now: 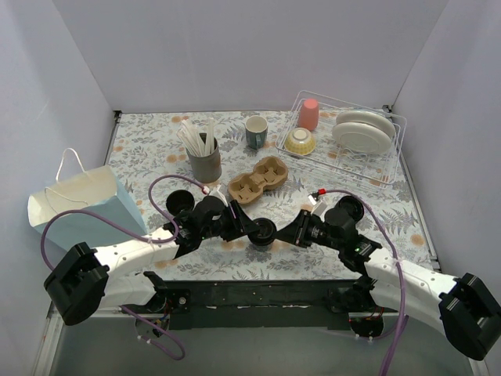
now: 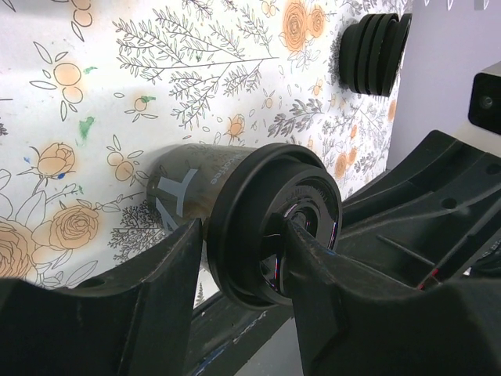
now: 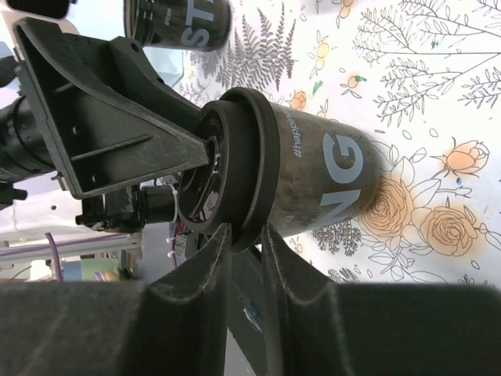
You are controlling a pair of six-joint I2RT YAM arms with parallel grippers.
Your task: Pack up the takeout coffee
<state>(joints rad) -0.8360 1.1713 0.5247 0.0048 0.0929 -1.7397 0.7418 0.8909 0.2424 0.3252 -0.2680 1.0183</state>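
One takeout coffee cup (image 1: pixel 263 232) (image 2: pixel 188 188) (image 3: pixel 329 180), black with a round black lid, is between both grippers at the table's near middle. My left gripper (image 1: pixel 252 227) (image 2: pixel 244 235) is shut on the lid's edge, one finger on the lid's top and one under the rim. From the other side, my right gripper (image 1: pixel 280 233) (image 3: pixel 244 233) pinches the lid's rim between its narrow jaws. A second black cup (image 1: pixel 178 200) (image 3: pixel 180 23) stands to the left. A black round-lidded thing (image 1: pixel 350 207) (image 2: pixel 376 51) stands to the right.
A brown cardboard cup carrier (image 1: pixel 258 180) lies just behind the grippers. A pale blue paper bag (image 1: pixel 78 205) lies at the left. A grey cup of white straws (image 1: pixel 203 160), a grey-green mug (image 1: pixel 256 131) and a wire dish rack (image 1: pixel 395 153) stand farther back.
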